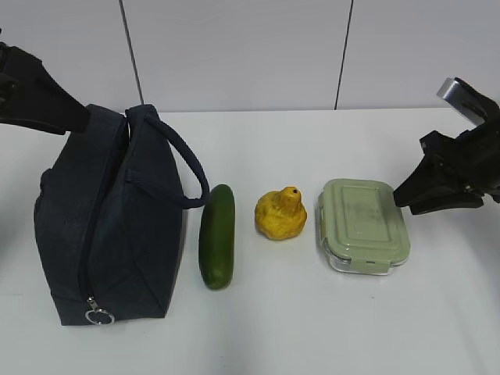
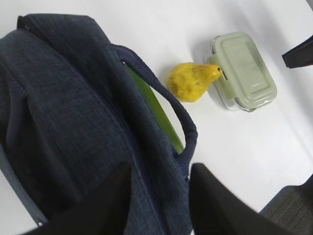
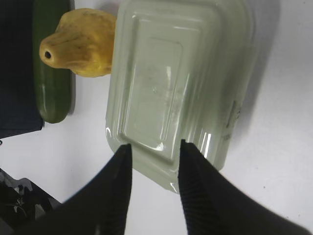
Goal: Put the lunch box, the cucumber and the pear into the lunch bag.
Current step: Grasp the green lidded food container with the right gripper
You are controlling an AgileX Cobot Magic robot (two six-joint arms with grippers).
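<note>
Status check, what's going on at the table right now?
Both grippers open, empty: left gripper over unzipped navy fabric lunch bag, right gripper above sage-lidded glass lunch box.

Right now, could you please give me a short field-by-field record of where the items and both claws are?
lunch bag: far left on the table, zipper open, ring pull at its near end
cucumber: lying beside the bag
pear: between cucumber and lunch box
lunch box: rightmost item, lid on
left claw: open, over the bag
right claw: open, over the lunch box's edge, holding nothing
</note>
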